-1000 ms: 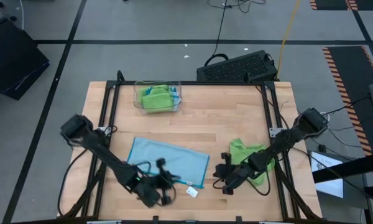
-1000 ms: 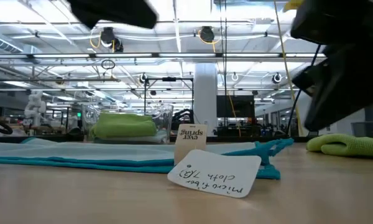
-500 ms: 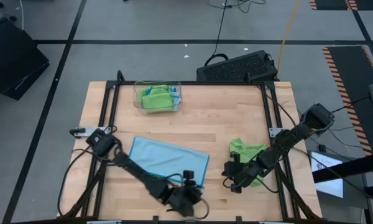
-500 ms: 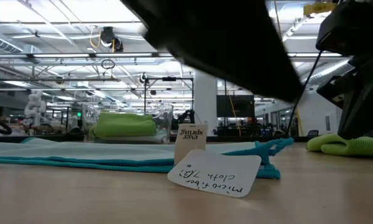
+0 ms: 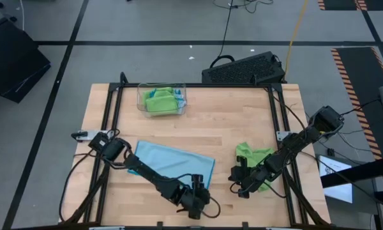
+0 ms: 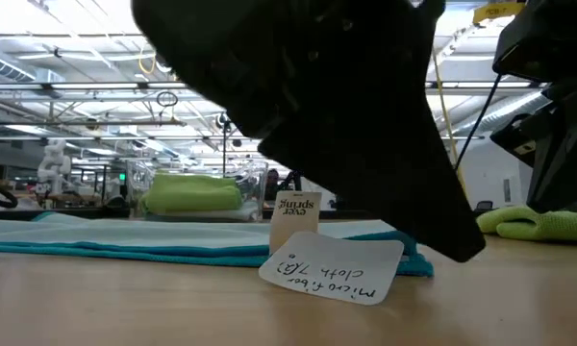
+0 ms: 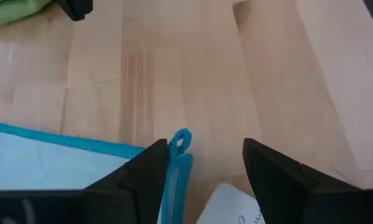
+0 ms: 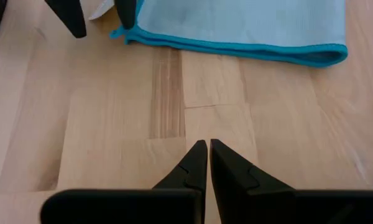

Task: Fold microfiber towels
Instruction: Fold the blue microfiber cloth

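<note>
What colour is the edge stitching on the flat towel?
Darker teal-blue trim on the light blue towel, clearest in the right wrist view.

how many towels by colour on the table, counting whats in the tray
light blue towel: 1, flat on the table
lime green towel: 1, bunched beside the right arm
lime green towel in the clear tray: at least 1, with a bit of blue showing; a pile, so the count is unsure
total: at least 3
</note>
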